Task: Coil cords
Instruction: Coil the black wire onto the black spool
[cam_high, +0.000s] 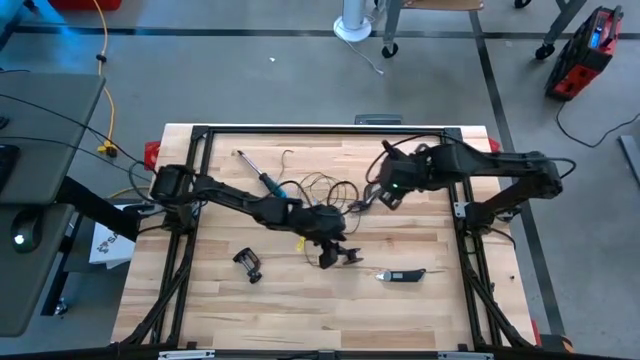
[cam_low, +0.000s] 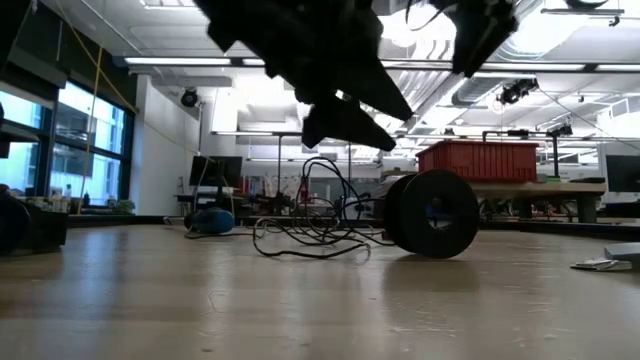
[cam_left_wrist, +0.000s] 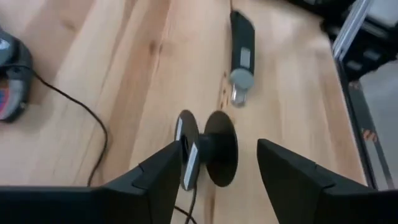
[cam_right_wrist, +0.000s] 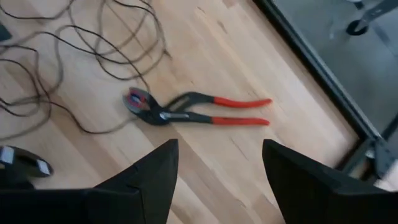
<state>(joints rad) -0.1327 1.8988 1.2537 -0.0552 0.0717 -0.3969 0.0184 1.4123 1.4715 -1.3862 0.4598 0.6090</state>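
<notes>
The small black reel (cam_left_wrist: 208, 149) stands on the rims of its two discs near the table's middle, also seen in the low view as the reel (cam_low: 435, 213). The thin dark cord (cam_high: 320, 188) lies in loose tangled loops behind it (cam_low: 310, 225). My left gripper (cam_left_wrist: 214, 168) is open and hovers just above the reel, one finger to either side, touching nothing; the high view shows that gripper (cam_high: 340, 255) at mid-table. My right gripper (cam_right_wrist: 217, 168) is open, raised over the cord loops and the red pliers (cam_right_wrist: 193, 112), at the table's far right (cam_high: 390, 192).
A grey utility knife (cam_high: 400, 275) lies toward the near right of the reel. A blue-handled screwdriver (cam_high: 258, 172) lies at the far left, and a small black clip (cam_high: 248, 264) at the near left. A black frame (cam_high: 200, 132) borders the wooden table.
</notes>
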